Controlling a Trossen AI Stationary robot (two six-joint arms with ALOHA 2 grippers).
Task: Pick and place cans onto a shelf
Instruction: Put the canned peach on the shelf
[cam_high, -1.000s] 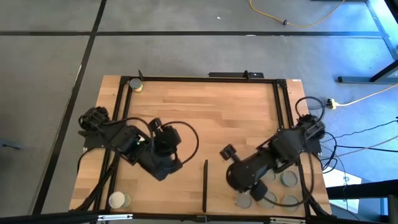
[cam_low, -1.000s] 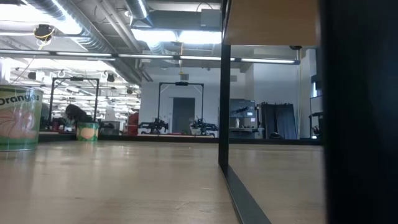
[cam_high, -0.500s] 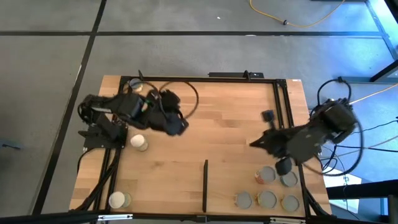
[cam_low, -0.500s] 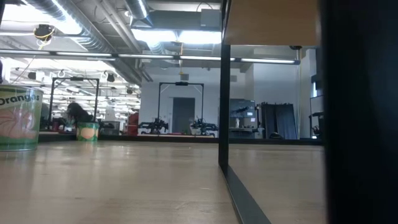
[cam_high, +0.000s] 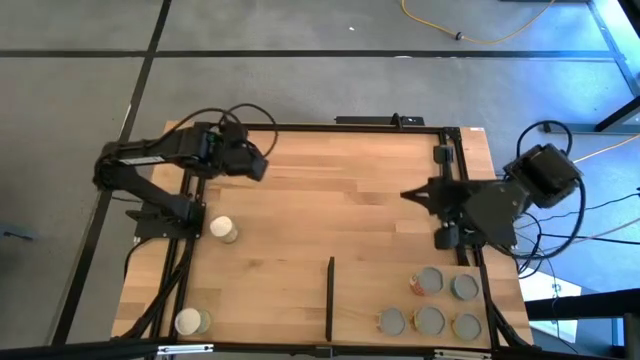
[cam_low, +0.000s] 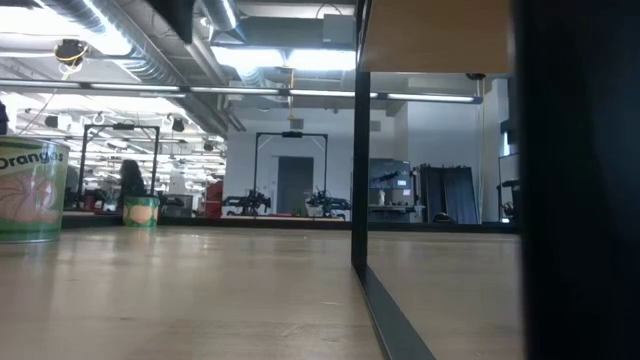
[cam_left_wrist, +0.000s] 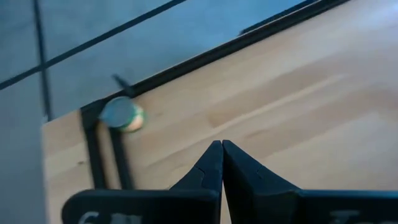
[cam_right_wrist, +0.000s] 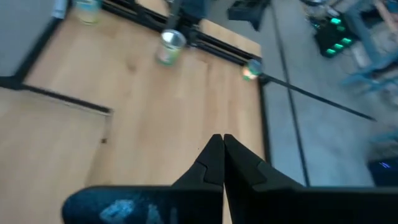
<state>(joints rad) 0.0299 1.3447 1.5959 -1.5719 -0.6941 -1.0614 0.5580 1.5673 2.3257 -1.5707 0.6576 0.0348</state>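
Note:
Five cans (cam_high: 430, 320) with grey tops stand in a cluster on the shelf (cam_high: 365, 285), a light-wood panel at the near right with a thin black strip (cam_high: 329, 298) on its left side. A cream-topped can (cam_high: 222, 229) stands on the tabletop at the left, and another (cam_high: 188, 321) at the near left corner. One more can (cam_left_wrist: 121, 114) stands at the far left corner. My left gripper (cam_high: 260, 170) is shut and empty above the far left of the table. My right gripper (cam_high: 405, 195) is shut and empty above the right side, beyond the shelf.
The black frame (cam_high: 330, 125) edges the wooden tabletop (cam_high: 340, 200). In the low view the shelf's black upright (cam_low: 360, 150) rises mid-table, with the orange-labelled can (cam_low: 30, 190) and a green can (cam_low: 141, 210) to its left.
My left gripper has swung from the near middle of the table toward the far left corner. My right gripper has drawn back from over the shelf toward the right and far edges. One can at the left and one on the shelf, covered by the arms before, now show.

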